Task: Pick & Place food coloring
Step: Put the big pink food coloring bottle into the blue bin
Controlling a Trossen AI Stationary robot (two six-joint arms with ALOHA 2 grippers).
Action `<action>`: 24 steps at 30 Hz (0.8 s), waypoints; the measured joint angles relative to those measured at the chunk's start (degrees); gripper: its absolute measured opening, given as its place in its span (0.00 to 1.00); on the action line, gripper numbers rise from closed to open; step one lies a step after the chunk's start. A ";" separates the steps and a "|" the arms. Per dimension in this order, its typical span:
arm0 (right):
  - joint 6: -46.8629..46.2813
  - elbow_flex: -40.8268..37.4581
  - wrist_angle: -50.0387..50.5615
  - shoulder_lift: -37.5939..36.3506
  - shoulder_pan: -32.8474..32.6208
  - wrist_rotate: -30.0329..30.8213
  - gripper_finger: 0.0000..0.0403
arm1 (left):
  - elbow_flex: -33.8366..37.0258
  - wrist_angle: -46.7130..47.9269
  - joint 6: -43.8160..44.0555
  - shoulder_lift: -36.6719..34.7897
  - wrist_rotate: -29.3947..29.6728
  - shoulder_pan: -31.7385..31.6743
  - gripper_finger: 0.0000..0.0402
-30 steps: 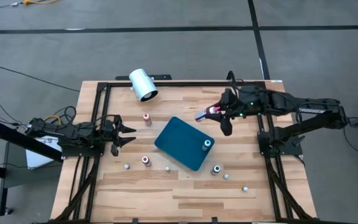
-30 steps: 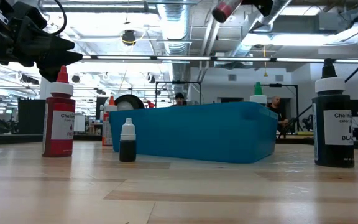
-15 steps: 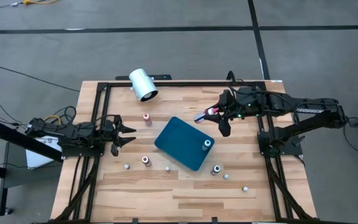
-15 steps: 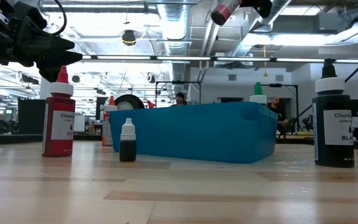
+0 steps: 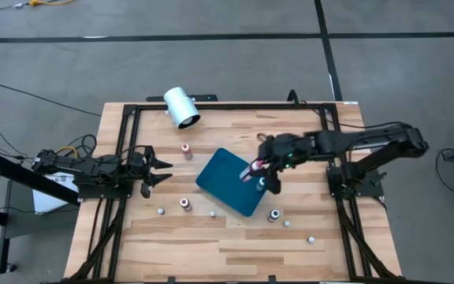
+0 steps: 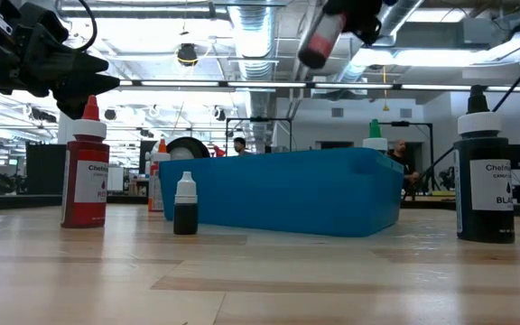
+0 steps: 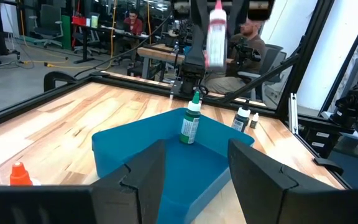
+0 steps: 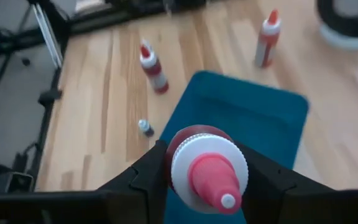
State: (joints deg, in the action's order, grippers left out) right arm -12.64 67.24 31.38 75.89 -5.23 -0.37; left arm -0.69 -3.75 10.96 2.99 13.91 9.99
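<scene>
High view: right gripper (image 5: 260, 168) grips the red food coloring bottle (image 5: 250, 170) above the teal tray's (image 5: 219, 177) right side, bottle tilted.

Partial label "Chefm…" on the red bottle (image 6: 84, 173); seemingly "BLA…" on the black bottle (image 6: 486, 177).

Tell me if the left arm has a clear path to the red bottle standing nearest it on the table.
Probably yes. The left end effector is open and empty, and only bare wood lies between it and the red bottle; the tray sits off to the side.

Teal tray (image 5: 225, 178) (red-capped bottle (image 8: 207, 169))
</scene>
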 joint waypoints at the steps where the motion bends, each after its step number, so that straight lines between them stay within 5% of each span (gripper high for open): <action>1: 0.00 0.00 0.01 1.14 -0.21 0.05 0.36 | 0.00 0.00 0.00 0.01 0.01 0.00 0.41; 24: 0.79 -0.02 8.17 18.77 2.76 4.81 0.38 | 0.00 0.10 0.00 0.00 0.00 -0.01 0.41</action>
State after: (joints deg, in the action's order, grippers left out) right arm -11.86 67.22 39.55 94.66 -2.46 4.44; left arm -0.69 -3.65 10.96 3.00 13.91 9.98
